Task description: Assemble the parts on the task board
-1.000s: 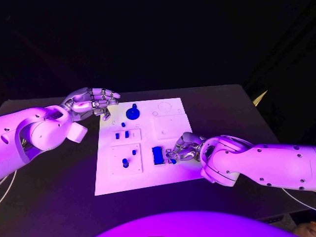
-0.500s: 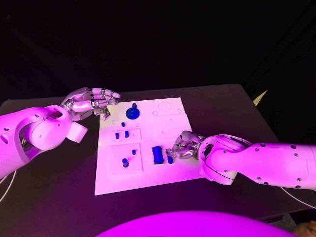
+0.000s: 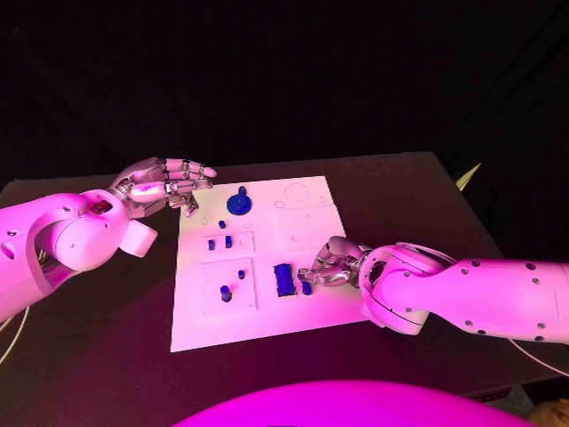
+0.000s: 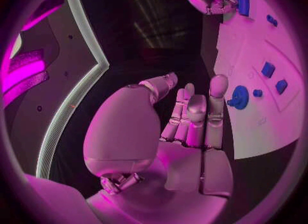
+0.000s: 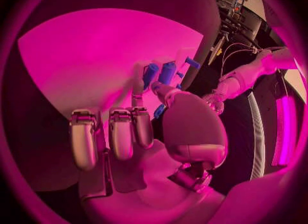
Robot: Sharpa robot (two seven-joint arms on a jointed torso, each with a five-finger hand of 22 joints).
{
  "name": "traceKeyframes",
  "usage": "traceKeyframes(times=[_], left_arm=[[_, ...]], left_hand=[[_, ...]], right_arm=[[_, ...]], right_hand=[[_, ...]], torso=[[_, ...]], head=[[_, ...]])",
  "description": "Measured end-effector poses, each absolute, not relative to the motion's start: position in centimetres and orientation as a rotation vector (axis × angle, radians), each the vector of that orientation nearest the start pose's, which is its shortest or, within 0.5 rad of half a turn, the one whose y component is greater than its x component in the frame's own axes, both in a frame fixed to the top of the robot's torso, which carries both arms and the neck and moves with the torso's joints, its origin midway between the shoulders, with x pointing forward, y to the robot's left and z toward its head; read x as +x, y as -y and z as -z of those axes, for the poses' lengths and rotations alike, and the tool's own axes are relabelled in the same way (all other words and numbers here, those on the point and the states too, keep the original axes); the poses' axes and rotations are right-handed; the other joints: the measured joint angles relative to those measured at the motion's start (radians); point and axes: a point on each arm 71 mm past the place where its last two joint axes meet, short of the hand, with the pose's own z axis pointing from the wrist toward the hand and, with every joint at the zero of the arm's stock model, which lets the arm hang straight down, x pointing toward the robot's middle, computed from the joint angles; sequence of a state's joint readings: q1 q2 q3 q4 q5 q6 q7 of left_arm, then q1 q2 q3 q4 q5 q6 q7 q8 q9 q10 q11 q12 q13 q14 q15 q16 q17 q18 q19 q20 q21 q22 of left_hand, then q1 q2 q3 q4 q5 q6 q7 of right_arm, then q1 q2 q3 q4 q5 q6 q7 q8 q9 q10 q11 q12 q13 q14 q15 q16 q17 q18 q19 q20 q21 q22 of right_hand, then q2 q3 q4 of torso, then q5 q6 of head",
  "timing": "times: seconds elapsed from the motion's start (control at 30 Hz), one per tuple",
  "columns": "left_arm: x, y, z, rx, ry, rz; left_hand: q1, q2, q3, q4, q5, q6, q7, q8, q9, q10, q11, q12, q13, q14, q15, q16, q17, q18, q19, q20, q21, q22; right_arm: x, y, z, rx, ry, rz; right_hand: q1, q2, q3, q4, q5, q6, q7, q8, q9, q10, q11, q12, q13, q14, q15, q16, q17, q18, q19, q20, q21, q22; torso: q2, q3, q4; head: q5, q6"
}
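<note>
Board (image 3: 252, 325) mid-counter (image 3: 412, 191). Right robot hand (image 3: 332, 265) pinches a small blue piece (image 5: 159, 111), plain in its wrist view, beside the rectangular block (image 3: 284, 279). Left robot hand (image 3: 167, 184) half-curled, empty, off the board's far corner. No legible markings.

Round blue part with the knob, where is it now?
Head view: the round blue part sits at the task board's far end, just right of the left hand.

right hand (image 3: 333, 265) covering a small blue part's (image 3: 307, 287) edge, grip unclear, task board (image 3: 252, 325) markings too small to read
</note>
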State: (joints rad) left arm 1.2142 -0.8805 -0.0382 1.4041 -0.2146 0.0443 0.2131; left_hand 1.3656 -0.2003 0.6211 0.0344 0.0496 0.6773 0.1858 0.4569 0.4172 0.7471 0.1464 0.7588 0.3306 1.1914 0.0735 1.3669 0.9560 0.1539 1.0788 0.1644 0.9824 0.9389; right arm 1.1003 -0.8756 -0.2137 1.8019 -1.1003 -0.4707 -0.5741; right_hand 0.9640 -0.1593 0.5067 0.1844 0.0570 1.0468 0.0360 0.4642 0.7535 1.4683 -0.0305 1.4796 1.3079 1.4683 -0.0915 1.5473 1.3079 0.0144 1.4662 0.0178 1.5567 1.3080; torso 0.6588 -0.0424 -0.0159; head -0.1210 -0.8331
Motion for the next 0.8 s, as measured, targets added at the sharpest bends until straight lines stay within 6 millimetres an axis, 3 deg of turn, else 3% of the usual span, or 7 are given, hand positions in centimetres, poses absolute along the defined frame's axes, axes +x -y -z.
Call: traceKeyframes(times=[0.1,0.33,0.6,0.8], left_arm=[[50.1,-24.3,18.8,-0.902,-1.771,1.536],[50.1,-24.4,18.8,-0.901,-1.771,1.534],[50.1,-24.6,18.8,-0.901,-1.771,1.530],[50.1,-24.6,18.8,-0.901,-1.771,1.529]], left_hand=[[0.000,0.000,0.000,0.000,0.000,0.000,0.000,0.000,0.000,0.000,0.000,0.000,0.000,0.000,0.000,0.000,0.000,0.000,0.000,0.000,0.000,0.000],[0.000,0.000,0.000,0.000,0.000,0.000,0.000,0.000,0.000,0.000,0.000,0.000,0.000,0.000,0.000,0.000,0.000,0.000,0.000,0.000,0.000,0.000],[0.000,0.000,0.003,0.003,0.000,0.000,0.000,0.000,0.000,0.000,0.000,0.002,0.000,0.000,0.000,0.004,0.000,0.000,0.000,0.000,0.000,0.000],[0.000,0.000,0.003,0.003,0.000,0.000,0.000,0.000,0.000,0.000,0.000,0.004,-0.001,0.000,0.000,0.004,0.000,0.000,0.000,0.000,0.000,0.000]], right_arm=[[37.8,17.8,27.8,0.451,-2.122,-0.521],[37.5,18.4,27.6,0.450,-2.115,-0.528],[36.9,19.1,27.2,0.413,-2.130,-0.562],[36.7,19.3,27.3,0.382,-2.153,-0.577]], right_hand=[[-0.022,-0.020,-0.032,0.011,-0.003,0.000,0.000,0.008,0.000,0.000,0.000,0.000,0.000,0.000,0.000,0.000,0.000,0.000,0.000,0.000,0.000,0.000],[-0.029,-0.028,-0.060,0.007,-0.003,-0.007,-0.001,0.008,0.001,0.000,0.000,0.000,0.000,0.000,0.000,0.000,0.000,0.000,0.000,0.000,0.000,0.000],[0.008,-0.057,-0.085,-0.009,-0.003,-0.014,-0.001,0.012,0.001,0.000,0.000,0.000,0.000,0.000,0.000,0.000,0.000,0.000,0.000,0.000,0.000,0.000],[0.058,-0.049,-0.089,-0.028,-0.003,-0.014,-0.001,0.016,0.000,0.000,0.000,0.000,0.000,0.000,0.000,0.000,0.000,0.000,0.000,0.000,0.000,0.000]], torso=[[0.000,0.0000,0.0001],[0.000,0.0003,0.0001],[0.000,0.0003,-0.0006],[0.000,0.0003,-0.0012]], head=[[0.001,0.001],[0.003,0.002],[0.002,0.003],[0.003,0.000]])
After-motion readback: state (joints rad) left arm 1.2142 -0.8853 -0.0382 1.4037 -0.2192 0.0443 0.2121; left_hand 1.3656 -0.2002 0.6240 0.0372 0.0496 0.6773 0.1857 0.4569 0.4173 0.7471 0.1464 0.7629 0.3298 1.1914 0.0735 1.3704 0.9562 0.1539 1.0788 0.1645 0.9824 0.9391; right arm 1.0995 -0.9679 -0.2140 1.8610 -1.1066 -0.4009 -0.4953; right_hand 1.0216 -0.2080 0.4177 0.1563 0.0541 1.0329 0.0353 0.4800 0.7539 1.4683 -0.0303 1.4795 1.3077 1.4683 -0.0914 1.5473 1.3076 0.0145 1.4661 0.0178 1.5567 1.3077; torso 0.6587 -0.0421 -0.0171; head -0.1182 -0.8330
